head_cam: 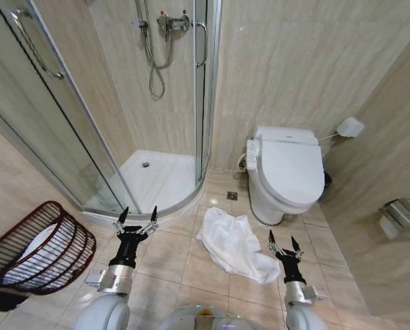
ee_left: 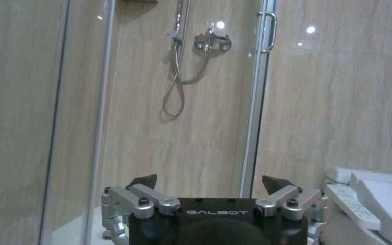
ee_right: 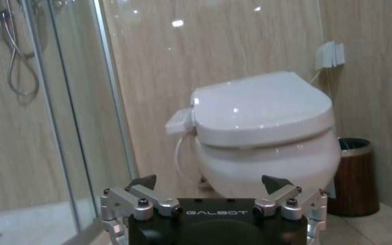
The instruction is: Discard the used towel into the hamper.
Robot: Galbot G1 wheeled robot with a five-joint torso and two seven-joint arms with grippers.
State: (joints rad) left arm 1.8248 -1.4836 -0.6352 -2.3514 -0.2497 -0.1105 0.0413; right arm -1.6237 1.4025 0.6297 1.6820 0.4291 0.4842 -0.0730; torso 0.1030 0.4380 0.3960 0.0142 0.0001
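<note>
the white towel (head_cam: pixel 233 245) lies crumpled on the floor tiles, between the two claws, closer to the right gripper (head_cam: pixel 283 243). the left gripper (head_cam: pixel 137 216) is open, the right too. the hamper (head_cam: pixel 36 249) sits far left, partly cut off.

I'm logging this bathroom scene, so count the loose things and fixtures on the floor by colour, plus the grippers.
White: 3, the towel, the toilet and the shower tray
Dark red-brown: 1, the hamper
Brown: 1, the bin
Black grippers: 2, left gripper and right gripper, both open
Total: 7
</note>
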